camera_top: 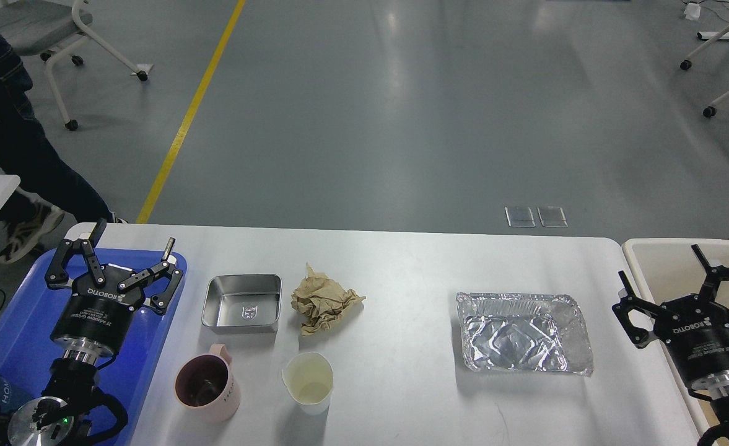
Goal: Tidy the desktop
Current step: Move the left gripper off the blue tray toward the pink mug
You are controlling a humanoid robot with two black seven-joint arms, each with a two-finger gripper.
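Both grippers hang wide open and empty — the left gripper [130,253] over the blue tray [11,347], the right gripper [661,272] over the beige bin [655,254]. Between them, the desktop [401,272] holds the clutter. The crumpled paper [324,301] could slip a pinch, and the pink mug [206,384] could tip. The bin runs off-frame — its contents are hidden.

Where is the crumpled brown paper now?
In the head view, the crumpled brown paper lies left of centre on the desktop, just right of the metal tin.
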